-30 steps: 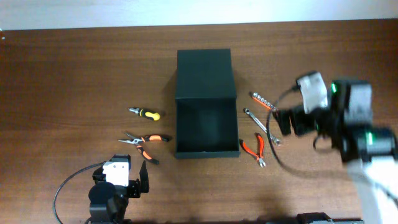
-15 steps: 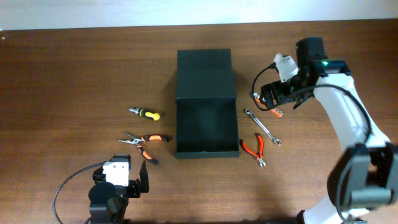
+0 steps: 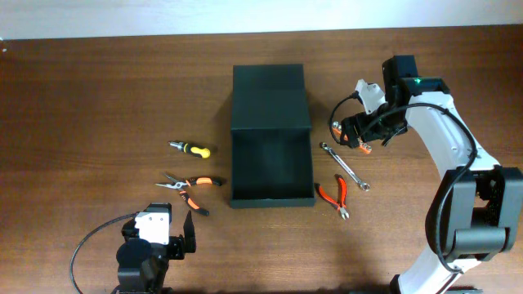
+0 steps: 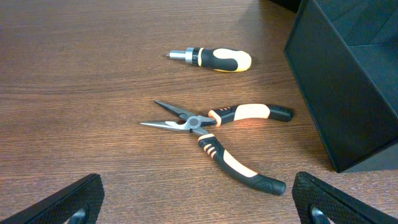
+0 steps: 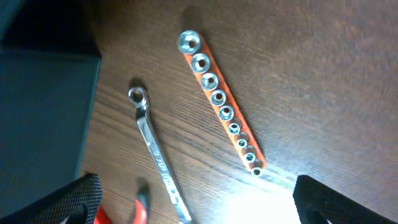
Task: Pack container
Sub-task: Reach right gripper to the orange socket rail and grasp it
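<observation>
right gripper (image 5: 196,199), jaws spread wide, sits over the socket rail (image 5: 221,102), height unclear; advise squaring across its narrow width before descending and closing, then lifting toward the container (image 3: 272,167).

Overhead straight down, wrist views close, all sharing the container (image 3: 270,98)

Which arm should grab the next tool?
Probably right: the right gripper hovers open over the orange rail of silver sockets near the dark green-black box; the left gripper sits farther back.
</observation>
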Controlling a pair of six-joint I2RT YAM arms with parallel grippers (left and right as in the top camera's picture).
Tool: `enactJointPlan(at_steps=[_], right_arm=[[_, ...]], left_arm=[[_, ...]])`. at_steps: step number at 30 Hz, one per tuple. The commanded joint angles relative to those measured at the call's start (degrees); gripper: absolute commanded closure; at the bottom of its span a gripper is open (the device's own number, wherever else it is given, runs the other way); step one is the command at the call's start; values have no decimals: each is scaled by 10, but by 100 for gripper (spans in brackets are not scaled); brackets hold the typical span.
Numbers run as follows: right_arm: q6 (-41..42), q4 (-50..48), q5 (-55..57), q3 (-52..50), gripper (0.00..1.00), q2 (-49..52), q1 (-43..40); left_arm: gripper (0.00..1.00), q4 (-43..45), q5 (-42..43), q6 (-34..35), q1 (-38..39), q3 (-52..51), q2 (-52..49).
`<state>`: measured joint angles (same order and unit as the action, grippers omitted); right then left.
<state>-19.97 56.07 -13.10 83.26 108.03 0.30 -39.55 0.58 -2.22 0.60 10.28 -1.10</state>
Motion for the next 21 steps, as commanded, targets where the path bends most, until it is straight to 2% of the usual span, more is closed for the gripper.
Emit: enactJointPlan(at_steps=[1, 8, 21], right_arm=[[-115, 0, 2, 9, 1, 8, -3], [-111, -46, 5, 9, 1, 30, -3], [-111, -70, 50, 9, 1, 106, -3]], left_arm=[[1, 3, -6, -9, -3, -2, 5], [1, 3, -6, -9, -3, -2, 5], [1, 3, -6, -9, -3, -2, 5]])
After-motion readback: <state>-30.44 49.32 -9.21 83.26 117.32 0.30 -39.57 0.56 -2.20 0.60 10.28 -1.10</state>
